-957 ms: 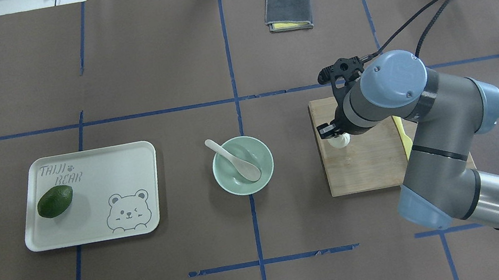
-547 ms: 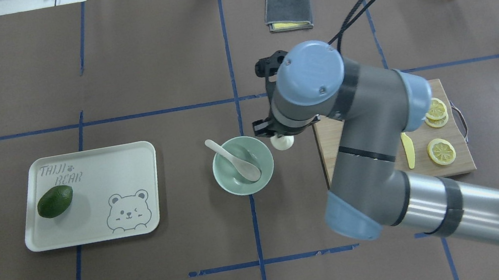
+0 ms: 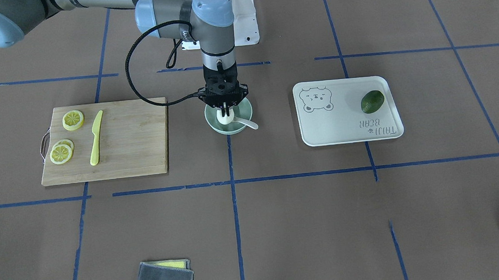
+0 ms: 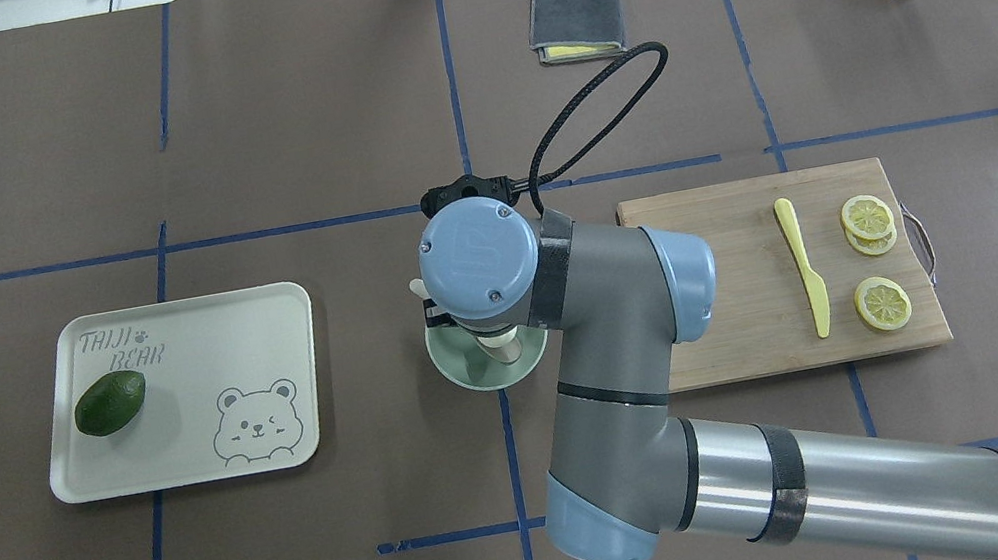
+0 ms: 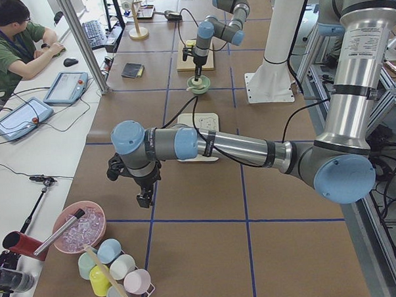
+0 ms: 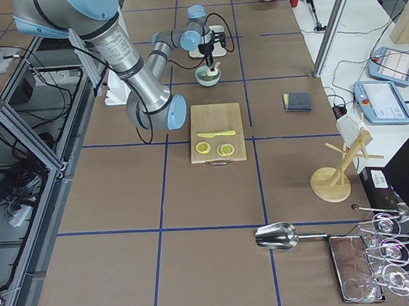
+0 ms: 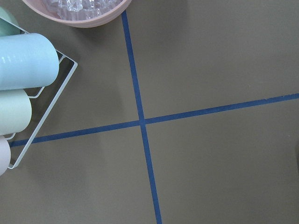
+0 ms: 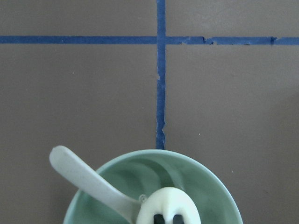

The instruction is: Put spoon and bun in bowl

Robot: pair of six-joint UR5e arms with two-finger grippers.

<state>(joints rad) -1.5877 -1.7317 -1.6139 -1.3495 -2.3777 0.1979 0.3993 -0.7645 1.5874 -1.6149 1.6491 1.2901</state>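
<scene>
The pale green bowl (image 3: 209,118) sits at the table's middle and also shows in the overhead view (image 4: 473,378). The beige spoon (image 3: 249,124) lies in it with its handle over the rim. My right gripper (image 3: 225,111) points straight down over the bowl, shut on the white bun (image 3: 225,119). The right wrist view shows the bun (image 8: 168,204) between the fingertips, above the bowl (image 8: 117,164) and next to the spoon (image 8: 83,178). My left gripper (image 5: 143,197) shows only in the exterior left view, far from the bowl; I cannot tell whether it is open or shut.
A wooden cutting board (image 4: 733,281) with a yellow knife (image 4: 803,265) and lemon slices (image 4: 882,302) lies right of the bowl. A tray (image 4: 200,371) with an avocado (image 4: 110,403) lies left. A grey cloth (image 4: 575,19) lies at the far side. A pink bowl (image 5: 80,227) and cups (image 5: 118,270) stand near the left gripper.
My right arm has swung left from the cutting board, carrying the bun to above the bowl. The spoon and bowl have not moved.
</scene>
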